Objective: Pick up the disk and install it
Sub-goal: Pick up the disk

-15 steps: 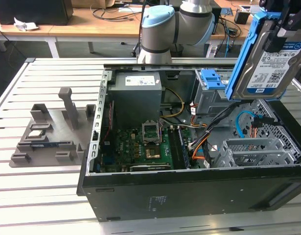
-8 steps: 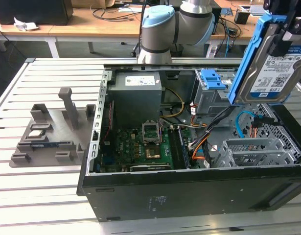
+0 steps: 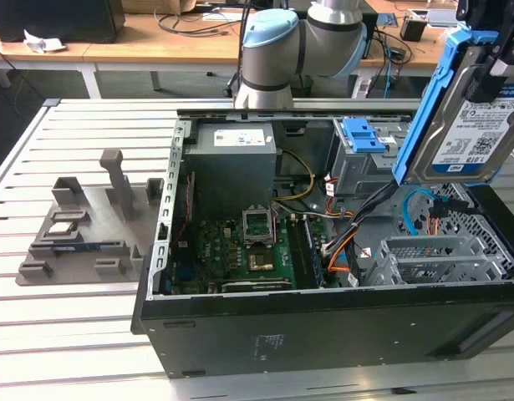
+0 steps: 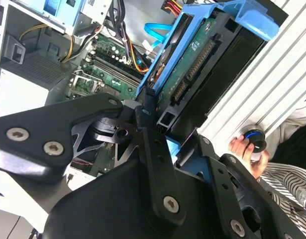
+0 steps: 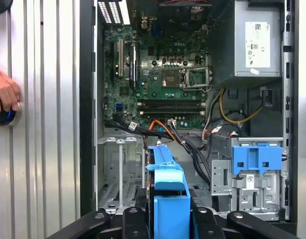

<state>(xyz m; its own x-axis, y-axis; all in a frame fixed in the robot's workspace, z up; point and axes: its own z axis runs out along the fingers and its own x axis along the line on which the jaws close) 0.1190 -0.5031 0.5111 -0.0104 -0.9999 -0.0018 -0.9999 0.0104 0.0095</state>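
One flat silver-metal hard drive with a white-and-blue label and bright blue plastic side rails, the disk (image 3: 470, 125), hangs at the upper right of the exterior view. It is tilted on edge above the open black tower computer case (image 3: 323, 330), which lies on its side on the slatted metal bench (image 3: 73, 334). The black gripper (image 3: 493, 54) is closed on the disk's upper end; in the second wrist view its links pinch the blue rail frame between them.

The pick looks done, and I judge the step in hand to be bringing the disk to its bay. Below it in the exterior view sits an empty grey perforated-metal drive cage (image 3: 440, 255). A bundle of orange and black cables (image 3: 344, 246) lies just beside the cage, and a thin blue cable (image 3: 419, 200) loops close under the disk. Doing this well means squaring the rails with the cage and holding clear of those cables, since a snag could twist the disk in the grip.

A person's hand (image 5: 3, 94) holds a round black-and-blue object at the bench, to one side of the case.
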